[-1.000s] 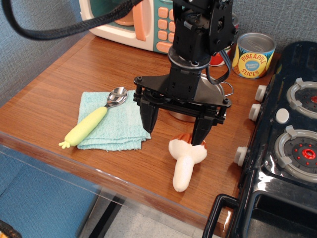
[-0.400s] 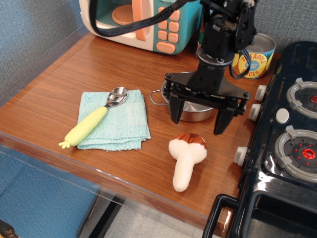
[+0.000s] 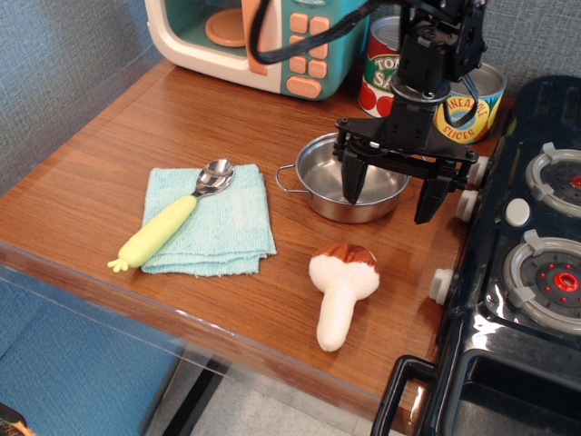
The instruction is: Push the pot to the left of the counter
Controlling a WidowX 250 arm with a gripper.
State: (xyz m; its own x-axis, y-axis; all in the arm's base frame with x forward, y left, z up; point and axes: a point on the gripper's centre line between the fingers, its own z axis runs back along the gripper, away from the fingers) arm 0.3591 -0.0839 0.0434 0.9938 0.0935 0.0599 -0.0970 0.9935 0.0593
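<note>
Pot (image 3: 340,186) — shiny steel, shallow, upright, wire-handled

Two cans (image 3: 467,103), one pot (image 3: 349,178)

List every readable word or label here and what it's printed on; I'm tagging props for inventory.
"SLICES", under partly hidden letters reading roughly "NEAPPL": yellow can, behind the gripper.
"TOM" and "SA", cut off: red can.
Microwave buttons: no readable marks.
Stove: no readable text.
</note>
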